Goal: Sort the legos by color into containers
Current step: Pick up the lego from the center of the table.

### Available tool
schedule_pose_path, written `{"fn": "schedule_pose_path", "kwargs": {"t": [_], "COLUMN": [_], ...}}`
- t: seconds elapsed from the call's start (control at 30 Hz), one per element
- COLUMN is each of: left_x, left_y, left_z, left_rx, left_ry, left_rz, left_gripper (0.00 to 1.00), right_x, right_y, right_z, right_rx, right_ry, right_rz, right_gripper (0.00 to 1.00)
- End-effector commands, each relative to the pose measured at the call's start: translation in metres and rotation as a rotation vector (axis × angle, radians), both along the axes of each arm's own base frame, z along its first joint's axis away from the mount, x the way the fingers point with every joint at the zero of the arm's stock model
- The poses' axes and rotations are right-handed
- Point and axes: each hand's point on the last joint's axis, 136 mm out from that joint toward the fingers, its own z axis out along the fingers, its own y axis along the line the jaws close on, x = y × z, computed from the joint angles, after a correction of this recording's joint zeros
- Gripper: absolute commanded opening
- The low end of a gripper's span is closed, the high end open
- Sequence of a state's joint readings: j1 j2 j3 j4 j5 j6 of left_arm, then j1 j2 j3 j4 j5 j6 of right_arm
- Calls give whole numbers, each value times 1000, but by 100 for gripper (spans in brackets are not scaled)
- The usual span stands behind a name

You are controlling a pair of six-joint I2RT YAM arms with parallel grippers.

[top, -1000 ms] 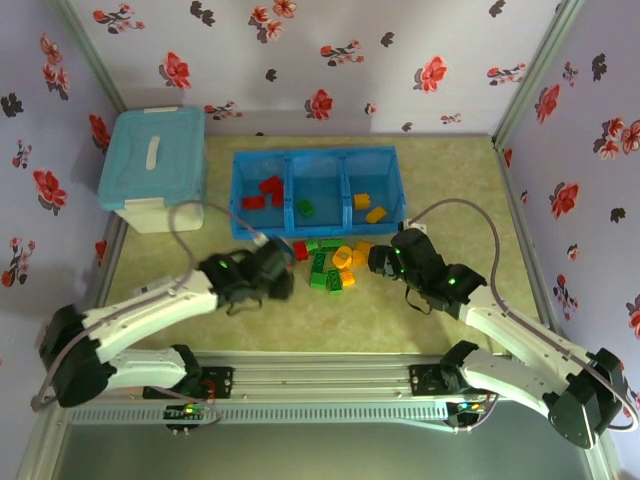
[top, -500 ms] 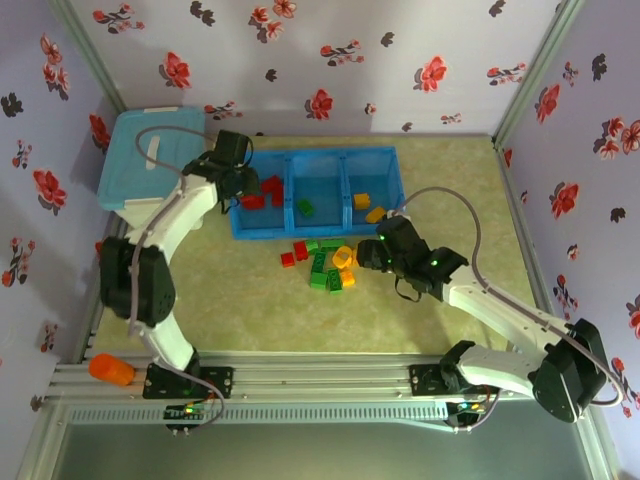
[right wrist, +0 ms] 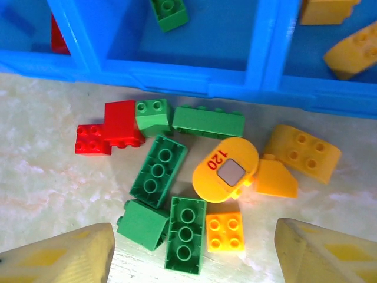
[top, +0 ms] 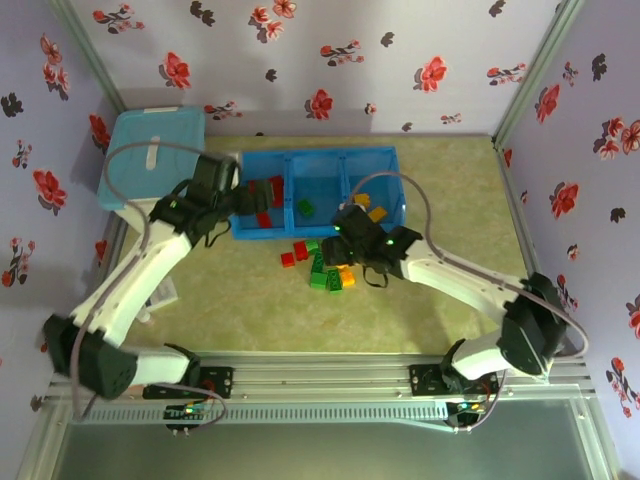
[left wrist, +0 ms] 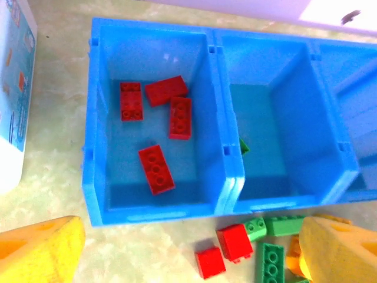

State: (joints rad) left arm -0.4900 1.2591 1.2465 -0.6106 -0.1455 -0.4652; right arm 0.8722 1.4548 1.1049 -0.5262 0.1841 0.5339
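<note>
The containers [top: 315, 153] are three joined blue bins at the back of the table. Several red legos [left wrist: 156, 168] lie in the left bin [left wrist: 94, 118], a green one [top: 305, 207] in the middle bin and yellow-orange ones [right wrist: 356, 50] in the right bin. A loose pile of legos [top: 325, 265] lies in front of the tray: two red [left wrist: 234, 242], several green [right wrist: 185, 233] and several yellow-orange [right wrist: 225, 232]. My left gripper [top: 255, 198] [left wrist: 188, 259] hangs open and empty above the left bin's front wall. My right gripper [top: 340, 240] [right wrist: 194, 259] is open above the pile, its fingers either side of the green and orange bricks.
A light-blue lidded box [top: 150, 160] with a white base stands left of the tray, close to my left arm. Flowered walls close in the table on three sides. Bare tabletop [top: 230, 300] lies in front of the pile.
My left arm swung from the pile up to the left bin, opened its jaws, then drew back a little. My right gripper moved left and forward over the pile.
</note>
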Motion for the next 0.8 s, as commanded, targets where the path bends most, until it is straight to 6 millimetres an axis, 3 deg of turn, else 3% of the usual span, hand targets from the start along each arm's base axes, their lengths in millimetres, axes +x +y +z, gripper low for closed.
{"fn": "schedule_pose_path", "kwargs": {"t": [0.0, 0.13, 0.33, 0.47, 0.77], "left_x": [-28, -60, -87, -93, -93], "left_y": [7, 19, 28, 31, 31], "left_z": [-27, -45, -59, -68, -71], "left_rx": [-45, -78, -116, -119, -113], "left_ry": [36, 53, 70, 85, 86], "left_rz": [32, 48, 60, 68, 64], "left_gripper": [92, 92, 91, 90, 90], "right_x": [-8, -22, -24, -26, -39], "right_y": [14, 36, 38, 45, 55], "right_z": [-15, -46, -87, -102, -113], "right_rx": [-119, -189, -338, -361, -382], "right_ry": [38, 110, 196, 232, 259], "right_rz": [82, 200, 310, 342, 368], "right_gripper": [71, 72, 75, 73, 68]}}
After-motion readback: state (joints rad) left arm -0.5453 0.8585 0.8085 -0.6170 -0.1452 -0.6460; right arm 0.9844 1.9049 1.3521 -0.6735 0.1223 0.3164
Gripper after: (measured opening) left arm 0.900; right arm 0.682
